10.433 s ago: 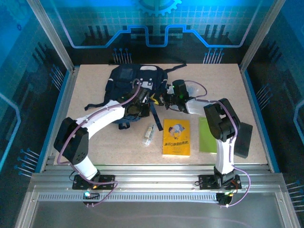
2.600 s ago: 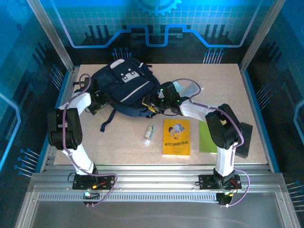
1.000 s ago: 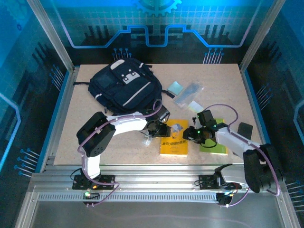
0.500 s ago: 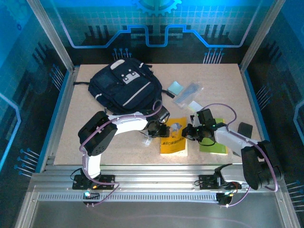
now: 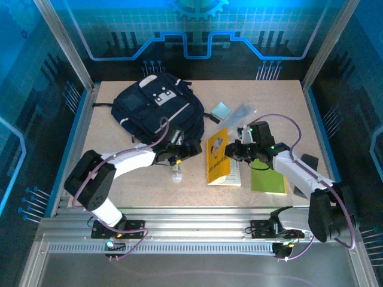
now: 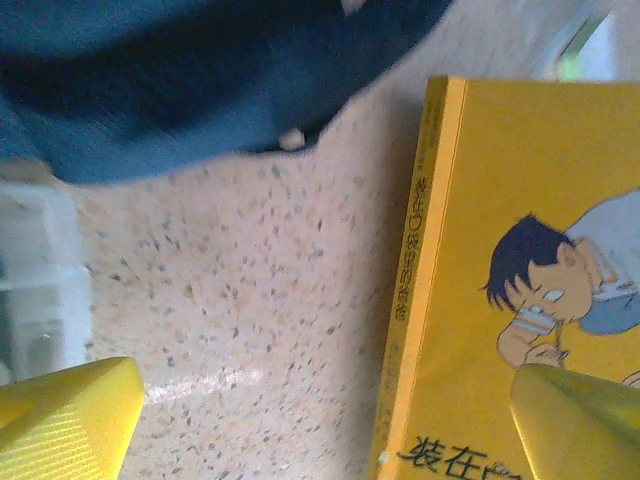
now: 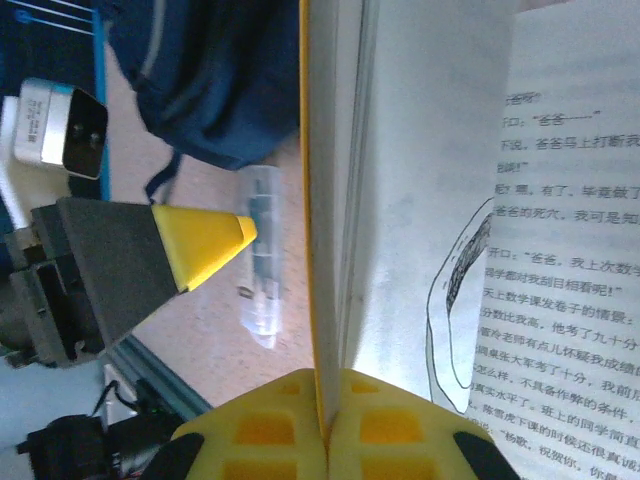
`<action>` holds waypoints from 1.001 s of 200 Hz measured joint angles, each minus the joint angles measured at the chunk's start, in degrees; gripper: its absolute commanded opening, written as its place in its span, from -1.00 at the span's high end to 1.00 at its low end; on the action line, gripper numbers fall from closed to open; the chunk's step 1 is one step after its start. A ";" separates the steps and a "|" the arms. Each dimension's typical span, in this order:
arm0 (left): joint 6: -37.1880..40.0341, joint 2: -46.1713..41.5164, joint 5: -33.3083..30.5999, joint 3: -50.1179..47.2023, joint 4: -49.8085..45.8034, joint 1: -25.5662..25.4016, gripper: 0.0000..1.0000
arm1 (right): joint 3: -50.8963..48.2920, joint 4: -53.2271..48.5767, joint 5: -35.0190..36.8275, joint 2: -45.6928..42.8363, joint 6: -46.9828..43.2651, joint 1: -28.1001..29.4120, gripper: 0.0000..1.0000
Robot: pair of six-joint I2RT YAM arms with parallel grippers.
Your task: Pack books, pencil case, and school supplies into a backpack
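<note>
The yellow book (image 5: 218, 158) lies part open on the table, its raised cover and some pages pinched at the right edge by my shut right gripper (image 5: 237, 149) (image 7: 325, 418); an open printed page (image 7: 520, 260) lies flat beneath them. My left gripper (image 5: 179, 149) (image 6: 325, 430) is open over bare table, between the navy backpack (image 5: 154, 112) (image 6: 190, 80) and the yellow book (image 6: 520, 280). The clear tube (image 5: 176, 174) (image 7: 258, 262) lies just left of the book. The lime-green book (image 5: 267, 179) lies flat to the right. The pale-blue pad (image 5: 221, 110) and clear pencil case (image 5: 243, 111) lie behind.
A black block (image 5: 309, 162) sits by the right arm's forearm. The backpack's black straps (image 5: 102, 105) trail left. Blue rails edge the table (image 5: 119, 179) on both sides, and a metal frame runs along its near edge.
My right gripper has raised the yellow book's cover by its right edge, opening it to the left. My left gripper has opened wide and drawn off the book towards the backpack.
</note>
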 measured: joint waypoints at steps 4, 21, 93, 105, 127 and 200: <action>-0.55 -0.46 0.00 -0.63 1.03 0.39 -0.94 | 0.37 0.59 -0.57 0.42 0.28 0.00 1.00; -1.88 -1.14 0.24 -2.40 4.92 1.46 -0.95 | 0.98 3.76 -3.10 2.62 2.45 0.04 1.00; -7.91 2.05 3.82 -8.11 21.59 2.40 -0.97 | 0.85 18.10 -10.78 9.05 10.80 1.18 1.00; -8.70 2.97 4.70 -8.13 24.02 2.71 -0.97 | -0.22 22.10 -12.09 10.05 12.61 1.18 1.00; -10.38 4.83 5.88 -8.68 28.92 2.86 -0.94 | -2.25 27.21 -13.22 10.80 15.54 1.18 1.00; -19.06 10.54 9.22 -11.47 43.71 2.91 -0.71 | -8.61 31.67 -13.35 11.08 16.35 -1.33 1.00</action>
